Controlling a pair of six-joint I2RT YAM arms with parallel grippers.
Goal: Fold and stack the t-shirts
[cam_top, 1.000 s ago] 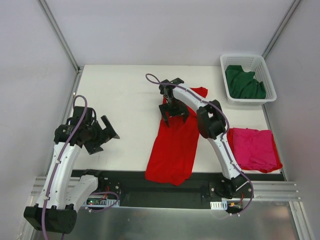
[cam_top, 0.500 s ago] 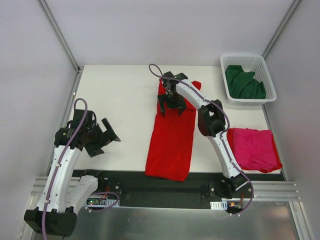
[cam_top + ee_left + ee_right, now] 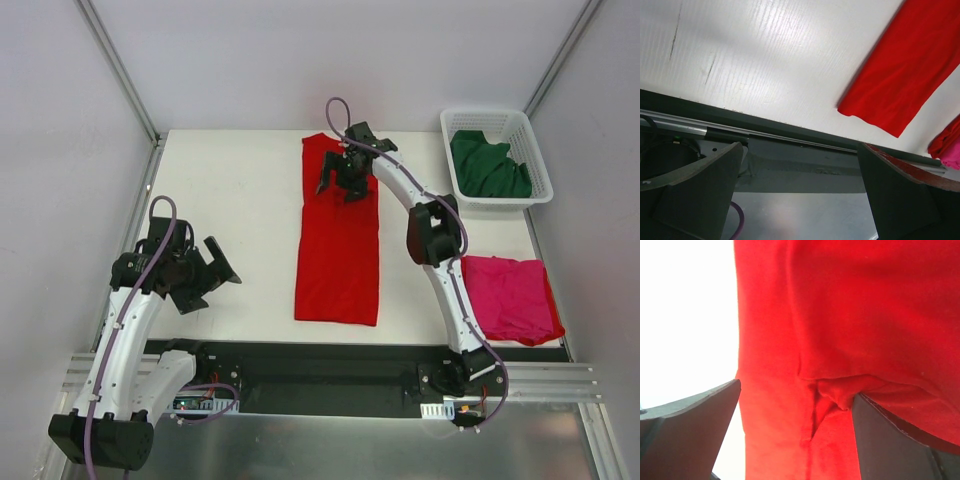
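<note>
**While Red Shirt Lay Flat, Right Pincer Hung Open Above Its Far End**

As the red t-shirt (image 3: 338, 250) lay in a long, narrow strip down the middle of the table (image 3: 230, 190), running from the far edge almost to the near edge, the right pincer (image 3: 338, 186) was poised over the strip's far part, toward its right side. Its jaws stood wide apart and gripped nothing. Seen from the right wrist, red cloth filled the space under the jaws, and a small pucker of fabric sat just beside the right-hand one. Whether either jaw touched the cloth could not be told.

The left pincer (image 3: 205, 272) was well apart from the shirt, over the near left part of the table, its jaws likewise spread wide and empty. From the left wrist, the strip's near end showed ahead and to the right, close to the table's dark front edge.

The pink t-shirt (image 3: 508, 297) lay folded at the near right corner of the table, apart from both pincers. The green t-shirt (image 3: 487, 165) sat bunched inside the white basket (image 3: 497, 118) at the far right corner.
</note>
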